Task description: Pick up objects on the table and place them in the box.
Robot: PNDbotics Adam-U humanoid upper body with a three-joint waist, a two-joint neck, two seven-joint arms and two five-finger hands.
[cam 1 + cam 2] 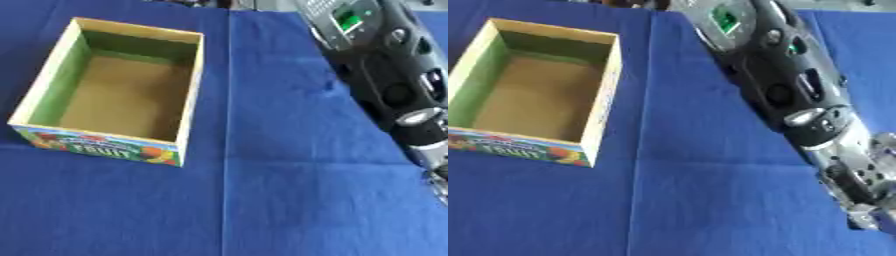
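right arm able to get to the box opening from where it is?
Probably yes. The right arm lies along the table's right side, and only bare blue cloth separates it from the open-topped box. Its hand runs out of frame, so finger state is unknown.

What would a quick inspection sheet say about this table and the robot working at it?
Surface: blue cloth with fold creases covers the table.
Job's things: open fruit-printed box at left, its brown floor bare; no objects to pick up seen on the cloth.
Clutter: nothing seen.
Hands: right arm comes in from the lower right, reaching up toward the far side; its hand is cut off at the edge, fingers not readable. Left hand not in view.
Cables: nothing seen.
Surroundings: only slivers past the far edge, not identifiable.
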